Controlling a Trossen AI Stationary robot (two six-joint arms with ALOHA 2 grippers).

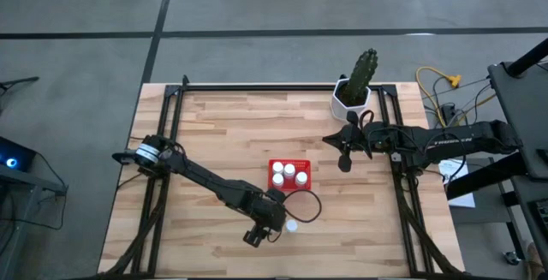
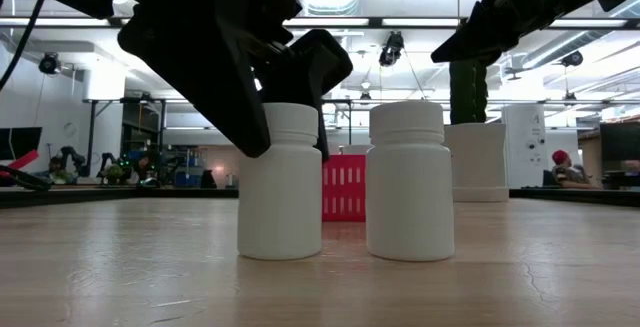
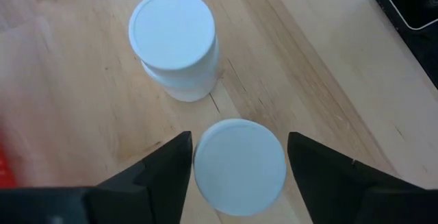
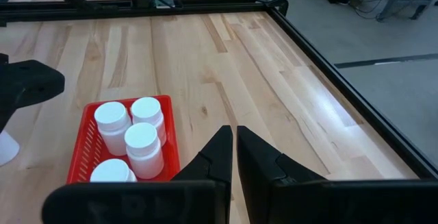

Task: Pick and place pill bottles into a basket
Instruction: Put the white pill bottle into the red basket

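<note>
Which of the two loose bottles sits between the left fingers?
The bottle framed by the left gripper; the other loose bottle stands clear beyond it.

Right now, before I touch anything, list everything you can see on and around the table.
pill bottles in basket: four, white, standing inside
loose pill bottles: two, white, upright on the table near the basket
basket: one, red, mid-table
pot: one, white, far edge
cactus: one, green, in the pot
table: one, light wood
left gripper: dark, jaws open around one loose bottle
right gripper: dark, jaws shut, between basket and pot
</note>
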